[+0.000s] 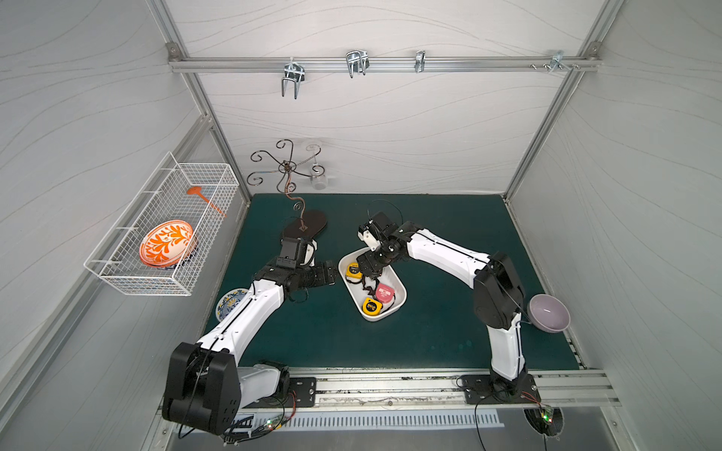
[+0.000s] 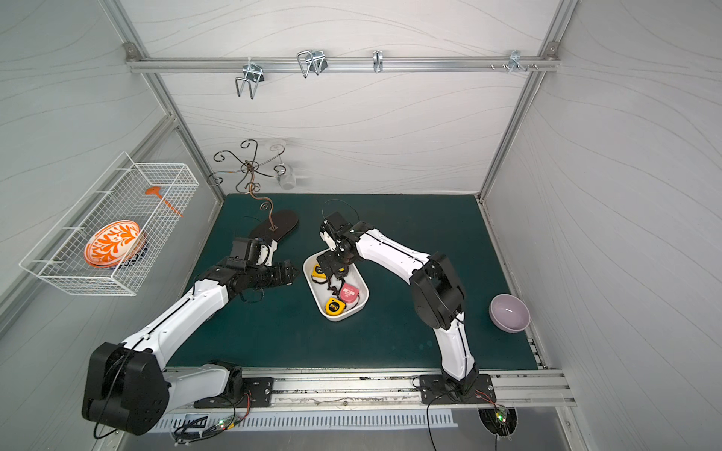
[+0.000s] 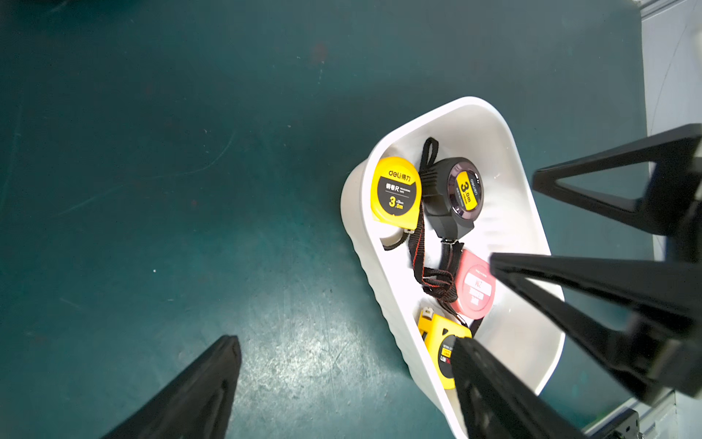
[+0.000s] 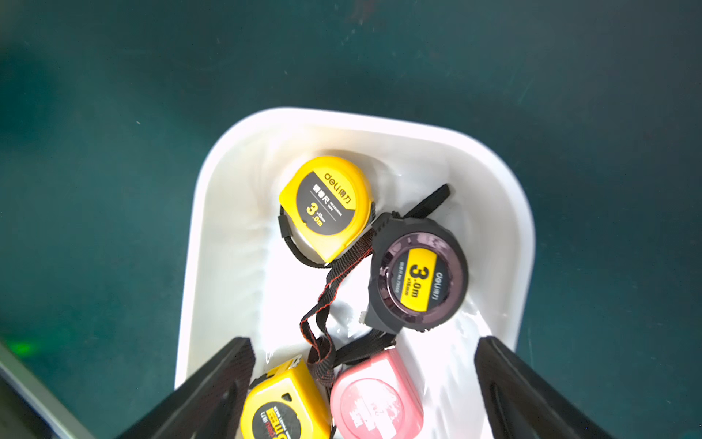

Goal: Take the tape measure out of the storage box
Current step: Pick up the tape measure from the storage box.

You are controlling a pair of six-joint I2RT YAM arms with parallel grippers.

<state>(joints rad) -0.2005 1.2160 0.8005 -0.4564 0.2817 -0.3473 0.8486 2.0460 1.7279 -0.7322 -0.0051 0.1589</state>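
Right gripper (image 4: 364, 342) was held released above the storage box (image 1: 375, 316), its fingers spread wide and nothing clasped between them. Left gripper (image 3: 345, 340) was likewise seen released and empty, positioned just beside the box's long wall on the left arm's side; whether that wall was touched could not be told.

Beneath the box a green mat (image 1: 429, 234) was spread, and the box was set near its middle. A white wire basket (image 1: 205, 177) was mounted well apart from the box, beyond the left arm, and an orange-patterned plate (image 1: 168, 242) was kept in it. A lilac bowl (image 1: 547, 312) was placed well apart from the box on the right arm's side.

Within the box four measures were found — none lifted out. The black round tape measure (image 4: 418, 281) was lodged by one long wall, with the yellow tape measure (image 4: 326, 205) just beside it at the box's far end. The pink tape measure (image 4: 376, 399) and the second yellow tape measure (image 4: 285, 414) were seen toward the near end, below the right gripper's gap. Black wrist straps (image 4: 330, 289) were tangled among the four.
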